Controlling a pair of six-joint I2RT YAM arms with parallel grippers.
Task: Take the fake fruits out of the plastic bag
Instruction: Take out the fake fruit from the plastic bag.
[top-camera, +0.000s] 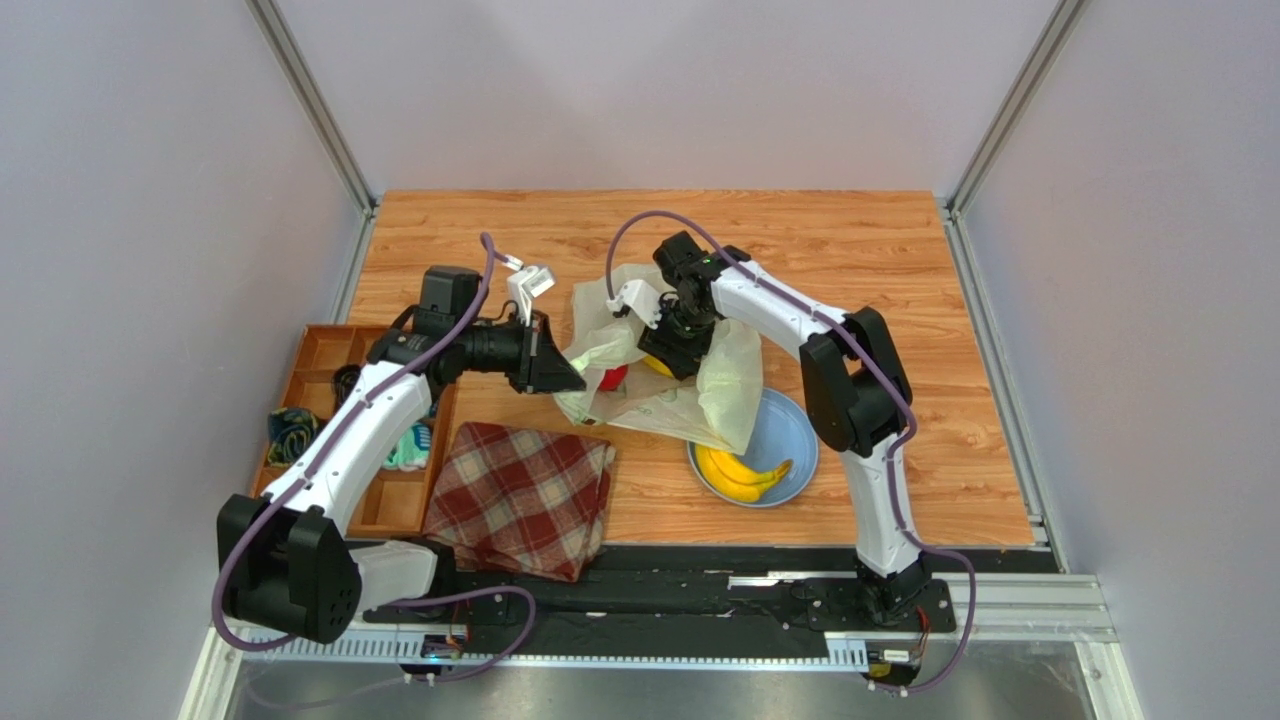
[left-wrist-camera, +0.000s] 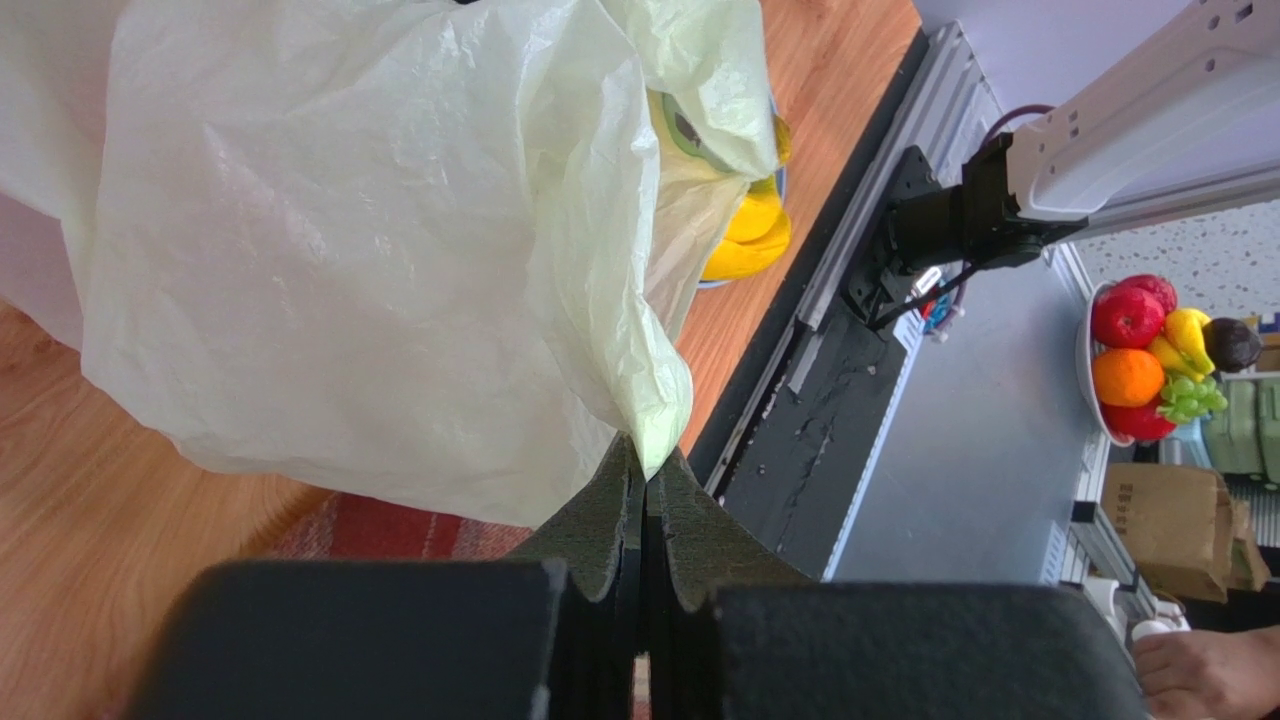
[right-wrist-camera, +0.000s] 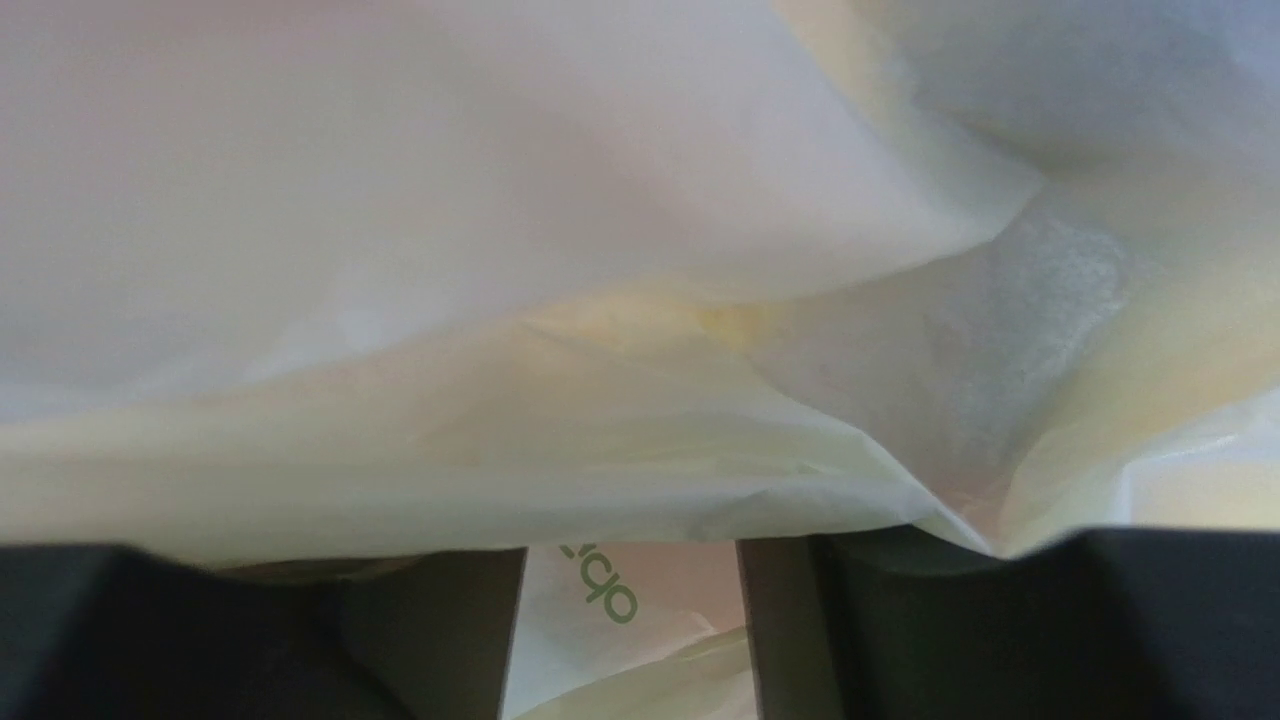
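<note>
Plastic bag (top-camera: 721, 393) lies mid-table, touching the blue plate (top-camera: 792, 432) holding the banana bunch (top-camera: 744, 477). My left gripper (left-wrist-camera: 646, 468) pinches its edge to hold the mouth up, while my right gripper (right-wrist-camera: 631, 600), jaws apart, reaches inside, probably for fruit.

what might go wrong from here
The left end effector pinches only a thin fold of the plastic bag; pulling may tear it or let it slip. The right end effector, open, sees nothing but bag film, so it might close on plastic rather than fruit. The bag drapes over the blue plate's rim, so dragging could disturb the banana bunch.
</note>
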